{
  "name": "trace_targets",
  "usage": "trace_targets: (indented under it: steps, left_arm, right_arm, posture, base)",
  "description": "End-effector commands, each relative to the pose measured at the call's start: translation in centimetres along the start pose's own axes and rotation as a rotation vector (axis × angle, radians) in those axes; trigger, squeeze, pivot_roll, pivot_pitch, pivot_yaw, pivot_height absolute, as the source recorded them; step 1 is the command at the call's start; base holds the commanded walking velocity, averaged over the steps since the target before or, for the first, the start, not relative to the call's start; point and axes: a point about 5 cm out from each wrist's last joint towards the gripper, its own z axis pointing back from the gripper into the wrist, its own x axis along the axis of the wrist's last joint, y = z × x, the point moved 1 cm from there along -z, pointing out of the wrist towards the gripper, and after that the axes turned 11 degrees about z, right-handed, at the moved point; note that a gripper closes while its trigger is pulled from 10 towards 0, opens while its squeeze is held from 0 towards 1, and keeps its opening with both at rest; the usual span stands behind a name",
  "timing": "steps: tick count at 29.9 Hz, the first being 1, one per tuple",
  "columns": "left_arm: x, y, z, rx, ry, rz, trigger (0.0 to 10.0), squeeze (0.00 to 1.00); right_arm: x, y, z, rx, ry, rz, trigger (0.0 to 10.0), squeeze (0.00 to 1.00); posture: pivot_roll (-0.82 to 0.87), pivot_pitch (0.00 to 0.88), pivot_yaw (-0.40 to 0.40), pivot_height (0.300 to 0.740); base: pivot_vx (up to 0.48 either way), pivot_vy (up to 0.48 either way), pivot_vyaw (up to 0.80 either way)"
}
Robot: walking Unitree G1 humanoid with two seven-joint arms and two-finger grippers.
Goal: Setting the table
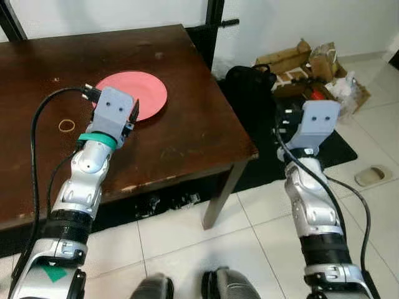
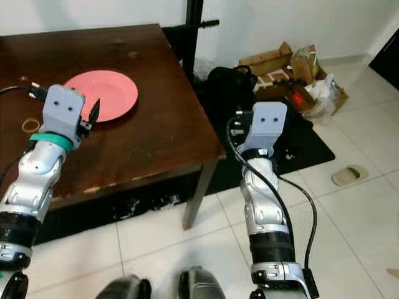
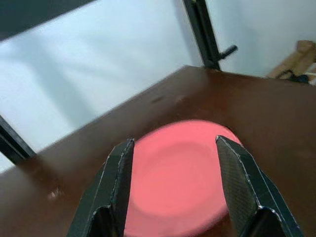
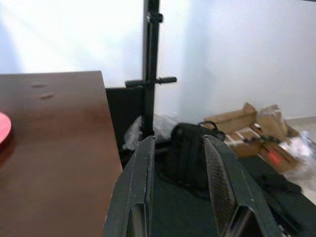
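— On the dark wooden worktop (image 1: 174,124), toward its far half, a pink plate (image 1: 140,90) is found lying flat and empty. Is anything recorded close to it?

— The left gripper (image 3: 173,170) is held just at the plate's near edge, above the worktop. Its two black fingers (image 3: 237,177) are seen spread apart, with the plate framed in the gap between them. Nothing is pinched, and contact with the plate cannot be confirmed.

— What else is noted on the worktop?

— A small tan rubber band (image 1: 66,125) is observed lying flat, near the left arm and well apart from the plate. Pale scuffs are noted along the worktop's front edge.

— And the right gripper?

— The right gripper (image 4: 177,187) is held off the worktop, beyond its right side, above a black mat (image 1: 340,146) on the floor. Its fingers are parted, and nothing is held between them. A black backpack (image 4: 190,148) is seen past them, standing on the mat.

— Surroundings?

— A black metal stand (image 4: 149,69) is placed against the white wall behind the worktop's corner. Cardboard boxes and bags (image 1: 312,65) are piled on the white tiled floor (image 1: 249,237) beyond the backpack. A pale slipper (image 1: 373,176) is noted on the tiles at the right.
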Motion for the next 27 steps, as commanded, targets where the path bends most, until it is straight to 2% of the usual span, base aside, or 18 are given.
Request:
trace_targets:
  steps: [1, 8, 12, 16, 19, 20, 24, 25, 27]
  left_arm:
    - [-0.1, -0.2, 0.2, 0.005, 0.009, -0.001, 10.0, 0.0]
    - [-0.1, 0.0, 0.3, 0.022, 0.01, 0.013, 10.0, 0.0]
    - [0.0, 0.1, 0.2, 0.02, 0.02, 0.029, 10.0, 0.0]
    - [-0.6, 0.0, 0.4, -0.079, 0.129, 0.151, 10.0, 0.0]
    - [-0.8, 0.1, 0.5, -0.099, 0.172, 0.175, 10.0, 0.0]
    - [-1.1, 0.4, 0.6, -0.105, 0.203, 0.213, 10.0, 0.0]
    - [-2.1, 2.9, 0.7, -0.064, 0.29, 0.282, 10.0, 0.0]
    - [-2.1, 2.9, 0.7, -0.064, 0.29, 0.282, 10.0, 0.0]
    - [-2.8, 4.0, 0.6, -0.037, 0.304, 0.316, 10.0, 0.0]
  right_arm:
    - [0.1, -0.1, 0.0, 0.005, 0.002, -0.009, 10.0, 0.0]
    - [0.2, 0.3, -0.1, 0.022, -0.002, -0.006, 10.0, 0.0]
    - [0.2, 0.3, -0.1, 0.025, -0.001, -0.004, 10.0, 0.0]
    - [0.2, 0.4, 0.0, 0.037, -0.005, 0.006, 10.0, 0.0]
    - [0.2, 0.4, 0.0, 0.041, -0.005, 0.006, 10.0, 0.0]
    - [0.2, 0.5, 0.1, 0.046, -0.005, 0.006, 10.0, 0.0]
    - [0.1, 0.7, 0.2, 0.06, -0.003, 0.003, 10.0, 0.0]
    - [0.1, 0.7, 0.2, 0.06, -0.003, 0.003, 10.0, 0.0]
    - [0.1, 1.0, 0.2, 0.073, -0.003, -0.001, 10.0, 0.0]
  posture:
    - [0.04, 0.0, 0.013, 0.74]
    - [0.05, 0.0, 0.014, 0.74]
    - [0.04, 0.0, 0.017, 0.74]
    - [0.05, 0.0, 0.018, 0.74]
    - [0.05, 0.0, 0.018, 0.74]
    - [0.05, 0.0, 0.02, 0.74]
    - [0.06, 0.0, 0.018, 0.74]
    - [0.06, 0.0, 0.018, 0.74]
    - [0.06, 0.0, 0.011, 0.74]
  base:
    - [0.465, 0.0, 0.0]
    - [0.446, 0.0, 0.0]
    - [0.0, 0.0, 0.0]
    - [0.0, 0.0, 0.0]
    - [0.0, 0.0, 0.0]
    - [0.0, 0.0, 0.0]
    - [0.0, 0.0, 0.0]
    - [0.0, 0.0, 0.0]
    - [0.0, 0.0, 0.0]
